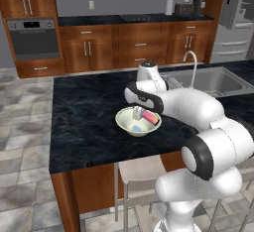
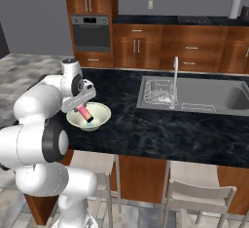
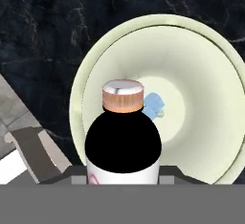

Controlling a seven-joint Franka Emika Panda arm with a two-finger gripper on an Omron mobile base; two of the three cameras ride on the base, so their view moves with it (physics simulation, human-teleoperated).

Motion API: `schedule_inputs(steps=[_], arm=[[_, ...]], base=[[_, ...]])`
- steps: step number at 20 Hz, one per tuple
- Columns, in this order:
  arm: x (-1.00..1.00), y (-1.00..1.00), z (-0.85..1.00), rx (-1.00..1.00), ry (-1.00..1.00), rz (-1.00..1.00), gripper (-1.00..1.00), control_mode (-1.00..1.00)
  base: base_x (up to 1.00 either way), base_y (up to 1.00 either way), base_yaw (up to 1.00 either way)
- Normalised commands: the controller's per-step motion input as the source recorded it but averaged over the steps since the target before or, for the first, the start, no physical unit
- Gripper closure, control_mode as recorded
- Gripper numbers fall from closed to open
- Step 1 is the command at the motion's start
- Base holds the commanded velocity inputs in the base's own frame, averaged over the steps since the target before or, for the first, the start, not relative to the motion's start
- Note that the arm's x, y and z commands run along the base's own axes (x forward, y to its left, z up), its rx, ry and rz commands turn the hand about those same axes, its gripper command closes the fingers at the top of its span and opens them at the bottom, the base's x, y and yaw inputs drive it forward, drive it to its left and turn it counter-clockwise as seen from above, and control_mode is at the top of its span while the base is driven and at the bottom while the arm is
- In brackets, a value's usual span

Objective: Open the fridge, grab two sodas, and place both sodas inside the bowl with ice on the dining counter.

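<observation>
My gripper [image 1: 144,112] is shut on a soda [image 1: 151,116], a slim pinkish-red bottle held tilted just over the bowl [image 1: 122,120]. The cream-white bowl [image 2: 102,111] rests on the black dining counter [image 1: 89,117] near its front edge. From the right the soda [image 2: 85,113] slants down out of the gripper [image 2: 80,106] into the bowl's hollow. Looking along the hand, the soda [image 3: 123,141] shows a black shoulder and copper cap, and it sits between my fingertips. Behind it lies the bowl [image 3: 201,98] with a pale blue ice piece [image 3: 154,106] at its middle. The grey fridge [image 1: 237,20] stands far back right.
A steel sink [image 2: 199,95] with a tall faucet [image 2: 174,81] is set into the counter to the right of the bowl. Stools [image 2: 197,193] stand under the counter's near edge. Wall cabinets and an oven [image 1: 33,38] line the back.
</observation>
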Motion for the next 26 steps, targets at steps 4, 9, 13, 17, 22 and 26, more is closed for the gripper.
schedule_inputs(steps=[4, 9, 13, 17, 22, 26], arm=[[0.1, 0.0, -0.29, -0.01, 0.0, 0.03, 1.0, -1.0], [0.2, 0.02, -0.24, 0.0, 0.0, 0.03, 1.0, -1.0], [0.21, 0.01, -0.19, 0.0, 0.0, 0.03, 1.0, -1.0], [0.26, 0.0, -0.2, 0.0, 0.01, 0.04, 1.0, -1.0], [0.23, 0.03, -0.24, -0.02, 0.03, 0.04, 1.0, -1.0], [0.14, 0.06, -0.22, -0.04, 0.04, 0.04, 1.0, -1.0]], base=[[0.0, 0.0, 0.0], [0.0, 0.0, 0.0], [0.0, 0.0, 0.0], [0.0, 0.0, 0.0], [0.0, 0.0, 0.0], [0.0, 0.0, 0.0]])
